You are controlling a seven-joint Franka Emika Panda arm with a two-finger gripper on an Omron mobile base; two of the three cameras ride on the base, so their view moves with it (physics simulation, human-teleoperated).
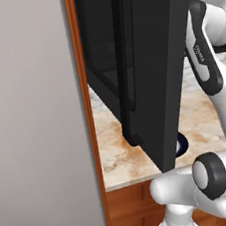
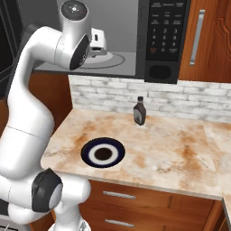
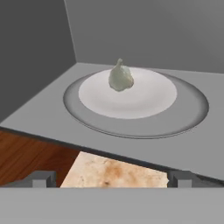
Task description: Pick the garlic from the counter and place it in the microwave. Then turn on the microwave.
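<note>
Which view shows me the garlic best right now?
The hand view: the garlic sits unobstructed on the white plate inside the microwave. In the right base view the arm blocks that spot; in the left base view the open door does.

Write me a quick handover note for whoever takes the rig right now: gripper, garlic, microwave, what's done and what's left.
Gripper: open, nothing in it, at the mouth of the microwave.
Garlic: on the white plate on the turntable inside the microwave, clear of the gripper.
Microwave door: wide open.
Counter: a dark-rimmed plate and a sauce bottle sit on it.
Done: garlic placed inside.
Left: likely pull the arm out, shut the door, then start it on the button panel.
</note>
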